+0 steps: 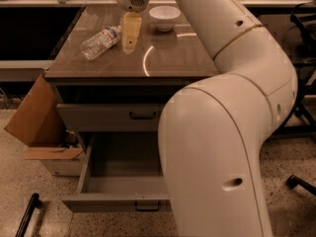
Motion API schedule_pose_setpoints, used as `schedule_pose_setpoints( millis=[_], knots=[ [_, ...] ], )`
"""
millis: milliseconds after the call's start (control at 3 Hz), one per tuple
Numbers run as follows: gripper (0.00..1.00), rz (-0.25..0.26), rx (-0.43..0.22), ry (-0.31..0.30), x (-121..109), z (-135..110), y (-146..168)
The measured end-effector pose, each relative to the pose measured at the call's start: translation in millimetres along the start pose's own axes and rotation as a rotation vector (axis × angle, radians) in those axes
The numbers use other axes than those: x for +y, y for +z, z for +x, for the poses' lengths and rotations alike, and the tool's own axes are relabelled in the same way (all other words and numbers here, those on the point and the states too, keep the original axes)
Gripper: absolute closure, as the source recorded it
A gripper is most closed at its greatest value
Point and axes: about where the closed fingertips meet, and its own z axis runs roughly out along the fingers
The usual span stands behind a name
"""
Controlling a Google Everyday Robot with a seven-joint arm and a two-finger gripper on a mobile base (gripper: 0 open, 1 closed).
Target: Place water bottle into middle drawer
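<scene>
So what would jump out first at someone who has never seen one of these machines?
The huge white robot arm fills the right foreground and bends up over a brown cabinet. Its end effector hangs above the cabinet top, just right of a clear water bottle lying on its side, with a white bowl behind. Low down, one open drawer is pulled out.

No readable text or labels — none.

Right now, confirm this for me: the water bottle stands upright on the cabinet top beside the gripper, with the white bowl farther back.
Not quite. The camera view shows the water bottle lying on its side, not upright. The rest holds: it is on the cabinet top beside the gripper, with the white bowl farther back.
</scene>
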Motion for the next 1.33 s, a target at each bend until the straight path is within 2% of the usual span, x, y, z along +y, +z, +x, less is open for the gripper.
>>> schedule_pose_setpoints(
  millis=[333, 1000, 1333],
  knots=[
    [0.00, 0.000, -0.001, -0.001, 0, 0, 1],
    [0.00, -0.011, -0.024, -0.040, -16, -26, 41],
    [0.00, -0.041, -0.054, -0.040, -16, -35, 63]
  ],
)
